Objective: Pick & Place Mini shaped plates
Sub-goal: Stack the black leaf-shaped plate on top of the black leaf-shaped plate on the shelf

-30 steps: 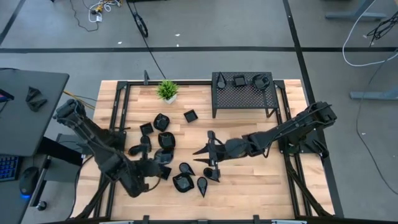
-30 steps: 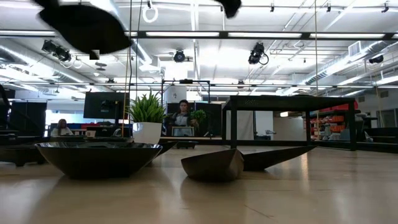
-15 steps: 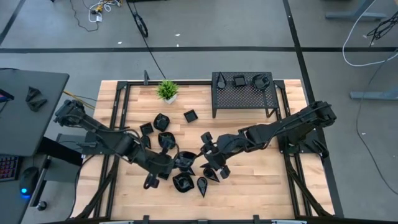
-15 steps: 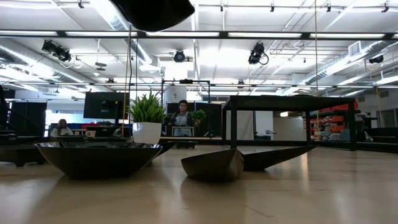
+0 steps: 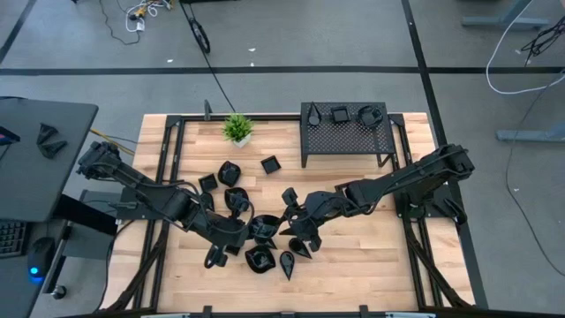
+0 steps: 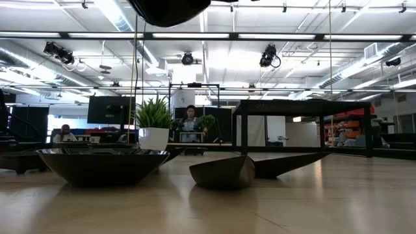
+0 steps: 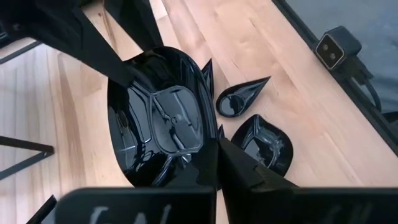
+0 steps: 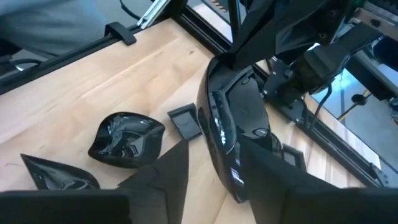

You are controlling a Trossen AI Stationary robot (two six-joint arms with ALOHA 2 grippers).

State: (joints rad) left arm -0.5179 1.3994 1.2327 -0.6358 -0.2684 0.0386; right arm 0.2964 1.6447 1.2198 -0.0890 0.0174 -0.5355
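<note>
1. Both arms meet over the middle of the table point(image 5: 353, 265), above the scatter of black plates.
2. The left gripper point(image 5: 250, 231) comes in from the left edge and pinches the rim of a rounded plate point(image 7: 163, 118), so that plate hangs in the air between the two arms. In the left wrist view its glossy bowl faces the camera, with the left fingers point(image 7: 239, 163) closed on its near edge.
3. The right gripper point(image 5: 294, 215) reaches in from the right, and its fingers point(image 8: 166, 163) straddle the same plate's point(image 8: 235, 134) rim; whether they actually clamp it I cannot tell.
4. From table height the lifted plate point(image 6: 170, 10) shows as a dark shape at the very top, well clear of the wood.
5. Under it on the table lie a teardrop plate point(image 7: 241, 98) and a lobed dish point(image 7: 263, 138), just beside each other.
6. More plates lie around the grippers: a small square one point(image 5: 270, 163) near the rack, a group by the left arm point(image 5: 231, 184), and two at the front point(image 5: 274, 261).
7. The rack point(image 5: 346, 132) stands at the back right with three plates on top point(image 5: 339, 114).
8. A potted plant point(image 5: 237, 129) sits at the back, left of the rack.
9. A person point(image 6: 190, 123) sits in the room behind the table.
</note>
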